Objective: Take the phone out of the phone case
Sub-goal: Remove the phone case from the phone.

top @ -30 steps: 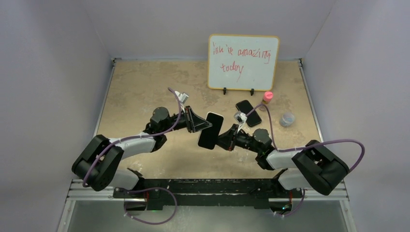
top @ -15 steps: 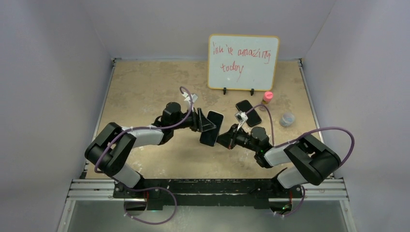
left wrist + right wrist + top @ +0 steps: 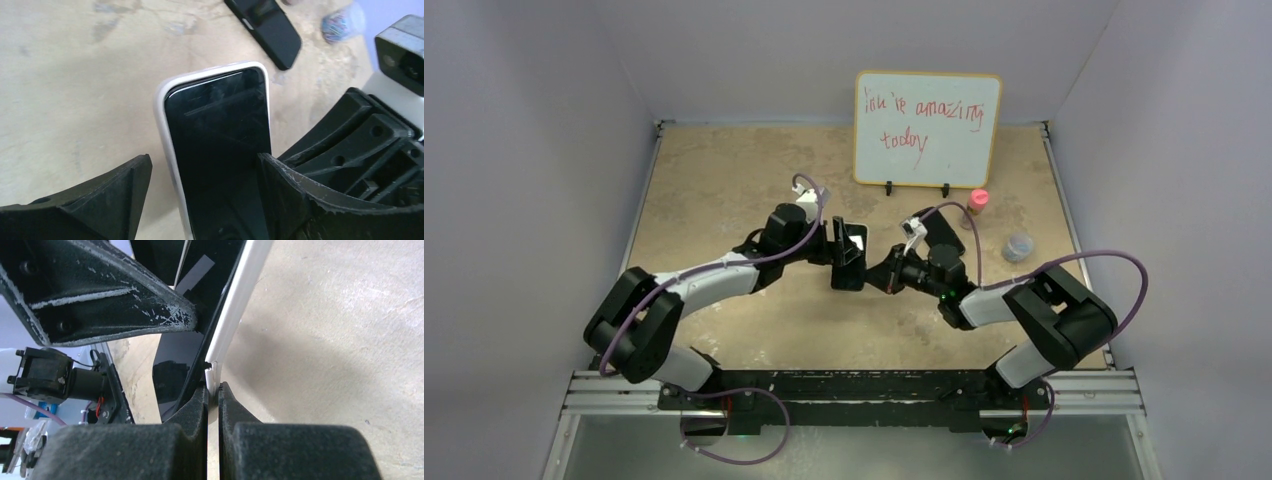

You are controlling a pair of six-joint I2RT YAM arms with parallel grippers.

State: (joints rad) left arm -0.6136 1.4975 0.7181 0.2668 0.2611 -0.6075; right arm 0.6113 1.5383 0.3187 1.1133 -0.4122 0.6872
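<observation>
Left arm is reaching in from the lower left toward the middle of the table. The left gripper is sitting spread wide around the phone. In the left wrist view one finger is touching the phone's right edge, while a sliver of table is showing between the other finger and the white rim. So it's bracketing more than squeezing.

The phone is sitting in its white phone case, held up off the table dead center in the top view, between the two grippers.

Coming in from the right, the right gripper is pinching the case rim, fingers nearly closed on that thin white edge.

A second dark phone is lying flat on the table just behind the right gripper. Behind that a whiteboard is standing at the back, with a small pink-capped bottle near its right foot.
</observation>
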